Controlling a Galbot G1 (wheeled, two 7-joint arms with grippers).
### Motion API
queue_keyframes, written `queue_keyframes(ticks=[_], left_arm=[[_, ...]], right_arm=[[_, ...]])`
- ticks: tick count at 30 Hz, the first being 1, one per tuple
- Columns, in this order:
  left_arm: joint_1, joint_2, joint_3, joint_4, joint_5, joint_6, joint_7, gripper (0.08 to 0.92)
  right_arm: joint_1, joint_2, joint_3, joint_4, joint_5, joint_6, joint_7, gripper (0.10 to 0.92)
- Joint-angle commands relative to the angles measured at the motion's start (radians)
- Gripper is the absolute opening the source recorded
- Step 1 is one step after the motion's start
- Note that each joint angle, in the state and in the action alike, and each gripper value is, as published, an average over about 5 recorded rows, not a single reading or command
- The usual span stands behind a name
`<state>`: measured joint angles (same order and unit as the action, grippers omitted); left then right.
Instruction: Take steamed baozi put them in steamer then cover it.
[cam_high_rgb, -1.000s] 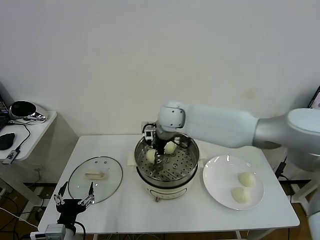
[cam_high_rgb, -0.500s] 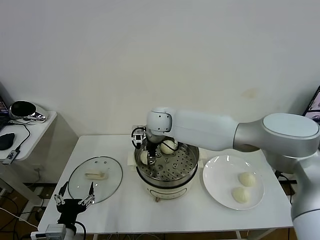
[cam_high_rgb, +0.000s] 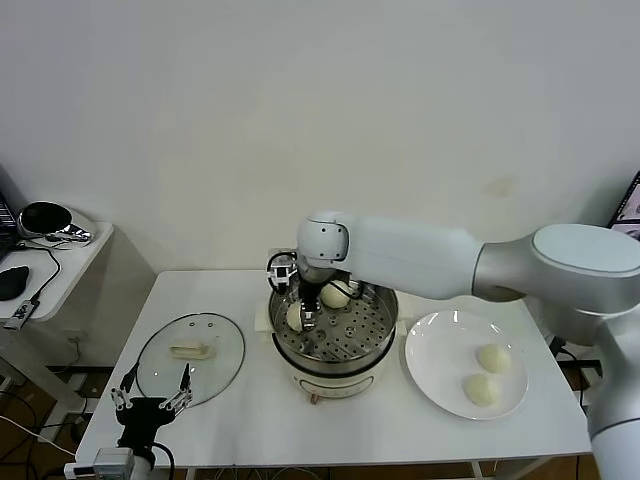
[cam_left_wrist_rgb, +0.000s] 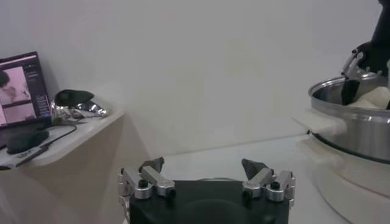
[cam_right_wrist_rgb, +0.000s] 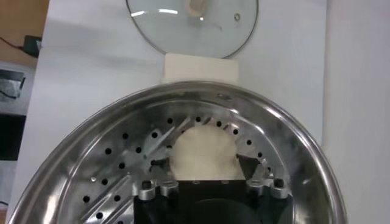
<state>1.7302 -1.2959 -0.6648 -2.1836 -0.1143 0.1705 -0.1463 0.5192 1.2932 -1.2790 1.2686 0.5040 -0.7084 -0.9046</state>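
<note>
White worktop (cam_high_rgb: 250, 400) under a plain wall: your right hand (cam_high_rgb: 302, 317) hangs inside the steamer (cam_high_rgb: 335, 335), fingers spread wide, with one baozi (cam_right_wrist_rgb: 203, 153) lying free on the tray between them and a second bun (cam_high_rgb: 336, 294) just beyond. Two more wait on the plate (cam_high_rgb: 440, 385) (well off to the side). Your left hand (cam_high_rgb: 150, 403) idles wide open near the cover (cam_high_rgb: 190, 358).

no readable text, labels, brands or numbers on anything in view
</note>
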Motion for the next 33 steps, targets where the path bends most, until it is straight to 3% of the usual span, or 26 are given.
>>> queue_keyframes(ticks=[1, 10, 18, 26, 33], left_arm=[[0.0, 0.0, 0.0, -0.002, 0.0, 0.001, 0.001, 0.823], [-0.003, 0.011, 0.009, -0.007, 0.0, 0.004, 0.004, 0.823], [0.009, 0.028, 0.006, -0.011, 0.002, 0.003, 0.004, 0.823], [0.019, 0.017, 0.012, -0.011, 0.009, 0.002, 0.003, 0.823], [0.023, 0.004, 0.015, -0.011, 0.02, 0.002, 0.002, 0.823]], right_arm=[[0.108, -0.098, -0.006, 0.106, -0.003, 0.012, -0.066, 0.822], [0.294, -0.494, -0.089, 0.384, -0.13, 0.135, -0.24, 0.823], [0.28, -0.855, -0.12, 0.507, -0.27, 0.257, -0.293, 0.823], [0.054, -1.033, -0.026, 0.52, -0.445, 0.387, -0.305, 0.823], [-0.307, -1.065, 0.234, 0.45, -0.583, 0.463, -0.281, 0.823]])
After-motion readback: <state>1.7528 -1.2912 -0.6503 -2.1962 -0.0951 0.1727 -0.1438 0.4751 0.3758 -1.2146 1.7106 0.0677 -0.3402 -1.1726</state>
